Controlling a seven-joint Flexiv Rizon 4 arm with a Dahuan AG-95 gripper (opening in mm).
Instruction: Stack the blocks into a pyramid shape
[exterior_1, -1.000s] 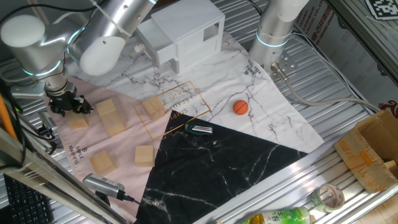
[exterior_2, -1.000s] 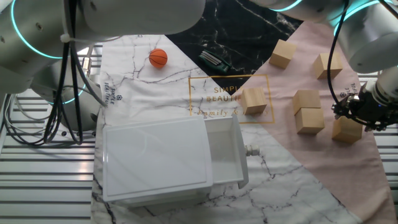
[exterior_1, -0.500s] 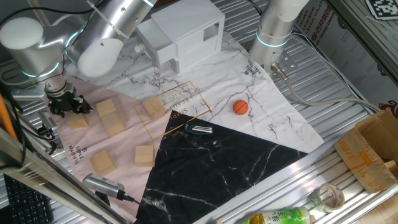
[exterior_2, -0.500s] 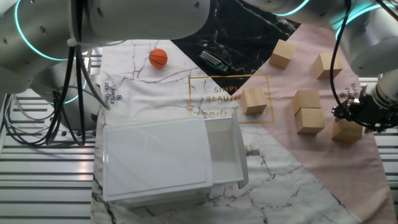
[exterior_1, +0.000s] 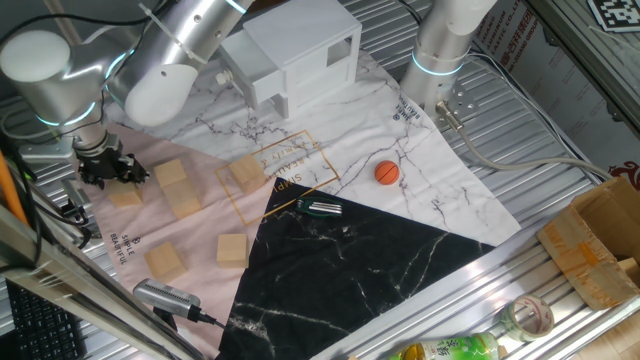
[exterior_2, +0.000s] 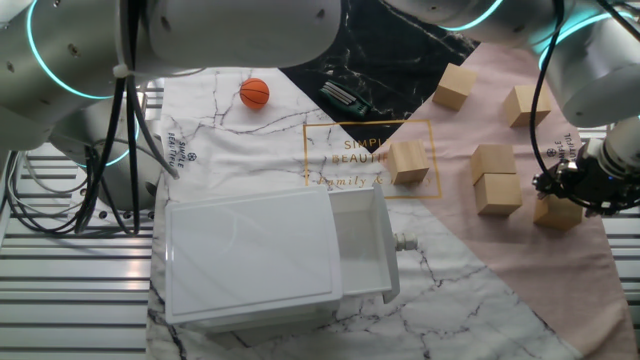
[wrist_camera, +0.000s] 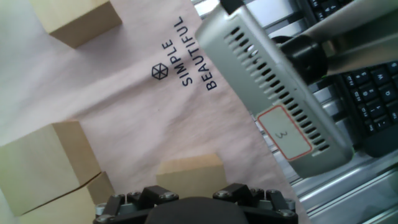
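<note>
gripper (exterior_1: 104, 168) sits low at the far left of the one fixed view, right over the leftmost wooden block (exterior_1: 125, 195) on the pink part of the mat (exterior_1: 200, 225), judged to be lined up for a pick of a first piece for the pyramid; whether its jaws are closed on that block or only straddling it, cannot tell, fingers hidden by the black hand body in every view; just right of it two blocks (exterior_1: 178, 187) touch each other, one more block (exterior_1: 164, 261) lower left, another (exterior_1: 232, 249) beside it to the right, and a sixth block (exterior_1: 246, 171) sits on the gold printed frame nearer centre, so all six lie single-height, nothing stacked yet, spread out probably as a scattered start layout; dark metal clip-like item (exterior_1: 318, 208) at the edge of the black marble patch, too small to identify; orange ball (exterior_1: 387, 172) right of centre on white marble, white box-like house (exterior_1: 290, 52) upper centre, both well apart from the blocks; in the other fixed view the gripper (exterior_2: 585, 185) is at the right edge, covering the top of the block (exterior_2: 556, 211); hand view shows the hand's lower rim and the block (wrist_camera: 189, 173) top at bottom centre, fingertips cut off
</note>
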